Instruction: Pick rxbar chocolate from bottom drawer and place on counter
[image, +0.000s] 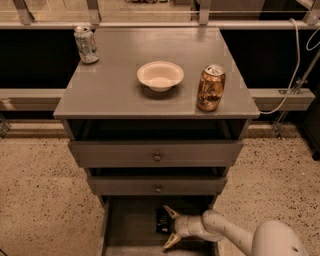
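My gripper (169, 227) sits low in the bottom drawer (130, 225), reaching in from the right; its fingers are spread wide and hold nothing; the rxbar chocolate (162, 220) lies flat on the drawer floor between the tips, nearer the rear finger, long axis front to back, along the gap; I judge closing the fingers is needed before lifting to the bench (115, 85).

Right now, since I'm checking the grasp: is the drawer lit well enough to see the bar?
Camera view: the bottom drawer sits in shadow, so the rxbar chocolate shows only as a dark patch on its grey floor; the pale open gripper around the bar stands out; the counter is evenly lit, with shadow under the bowl.
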